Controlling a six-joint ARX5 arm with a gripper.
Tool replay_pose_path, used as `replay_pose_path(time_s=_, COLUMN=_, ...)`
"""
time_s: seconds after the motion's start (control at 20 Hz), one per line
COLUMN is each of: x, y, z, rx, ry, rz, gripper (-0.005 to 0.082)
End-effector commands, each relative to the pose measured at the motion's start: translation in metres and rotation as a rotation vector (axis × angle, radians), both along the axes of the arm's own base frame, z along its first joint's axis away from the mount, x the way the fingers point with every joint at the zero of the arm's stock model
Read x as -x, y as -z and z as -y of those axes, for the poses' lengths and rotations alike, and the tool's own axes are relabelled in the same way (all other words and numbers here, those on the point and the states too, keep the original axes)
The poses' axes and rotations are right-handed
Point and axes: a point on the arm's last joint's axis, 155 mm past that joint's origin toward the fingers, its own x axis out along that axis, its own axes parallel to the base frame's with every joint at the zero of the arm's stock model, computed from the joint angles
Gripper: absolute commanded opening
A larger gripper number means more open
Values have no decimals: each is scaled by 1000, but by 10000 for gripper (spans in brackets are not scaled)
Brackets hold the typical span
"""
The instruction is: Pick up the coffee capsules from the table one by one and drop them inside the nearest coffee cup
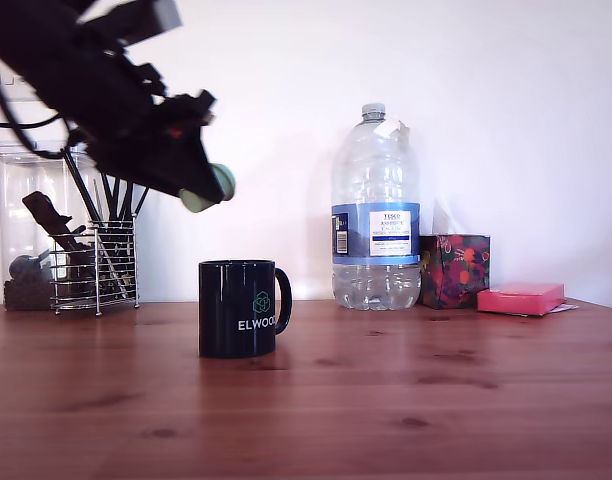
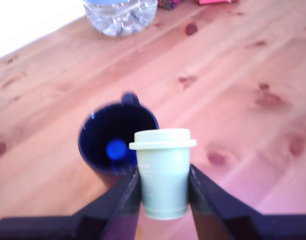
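My gripper (image 2: 164,187) is shut on a pale mint-green coffee capsule (image 2: 163,172), its black fingers (image 2: 124,192) pressing both sides. In the exterior view the gripper (image 1: 201,190) hangs high above the table, over and slightly to the left of the black coffee cup (image 1: 238,307), with the green capsule (image 1: 211,188) at its tip. The wrist view looks down into the cup (image 2: 115,142), and a blue capsule (image 2: 116,149) lies at its bottom. The cup stands upright on the wooden table (image 1: 386,400), handle toward the exterior view's right.
A wire utensil holder (image 1: 96,265) and a clear jar (image 1: 26,215) stand at the back on the exterior view's left. A large water bottle (image 1: 375,215), a patterned tissue box (image 1: 454,270) and a pink pad (image 1: 521,297) line the back right.
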Motion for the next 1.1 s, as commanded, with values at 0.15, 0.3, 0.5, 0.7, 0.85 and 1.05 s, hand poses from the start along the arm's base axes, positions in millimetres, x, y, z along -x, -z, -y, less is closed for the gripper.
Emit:
replay_pose_path(time_s=0.15, x=-40, y=5, z=7, rx=-31, ry=-28, rz=-65, gripper=145)
replay_pose_path(time_s=0.3, x=-58, y=13, z=9, rx=-64, ry=-38, rz=-142, gripper=145)
replay_pose_path(time_s=0.5, x=-74, y=32, z=8, rx=-92, ry=-50, rz=-259, gripper=145)
replay_pose_path(time_s=0.7, x=-77, y=54, z=9, rx=-94, ry=-47, rz=-374, gripper=145)
replay_pose_path(time_s=0.85, x=-77, y=64, z=9, rx=-106, ry=-48, rz=-392, gripper=146)
replay_pose_path(time_s=1.05, x=-78, y=65, z=9, rx=-107, ry=-47, rz=-391, gripper=146)
